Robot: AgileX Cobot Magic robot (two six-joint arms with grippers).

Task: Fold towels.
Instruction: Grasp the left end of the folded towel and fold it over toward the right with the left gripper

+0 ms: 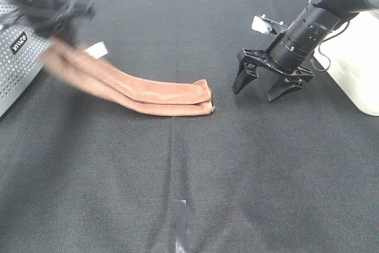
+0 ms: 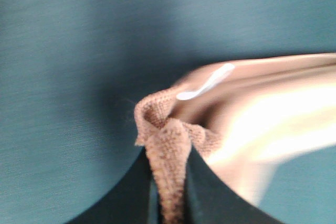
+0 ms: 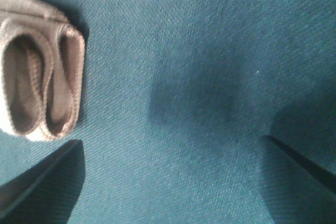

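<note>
Stretching from ten o'clock toward the middle of the black table (image 1: 189, 164), the brown towel (image 1: 154, 94) lies doubled into a long narrow band. Its far end is raised off the surface and its free end rests flat near the centre, seemingly so the cloth hangs straight for the next fold. A grey perforated box (image 1: 18, 57) stands at nine o'clock and a white box (image 1: 355, 69) at three, both clear of the cloth. The left gripper (image 1: 62, 28), blurred at ten o'clock, is clamped on the towel's bunched corner, and its wrist camera shows the hem pinched tight between two dark fingers (image 2: 126, 203). The right gripper (image 1: 254, 93) hovers low at two o'clock, jaws spread wide with nothing between them. It is just beside the free end but not touching it, apparently placed to take that end. Its wrist camera shows the looped layers lying apart from both fingers. A small white tag (image 1: 98, 50) juts from the raised short edge close to the grip, and a strip of tape (image 1: 180, 223) at six o'clock likely marks the table's centre line
</note>
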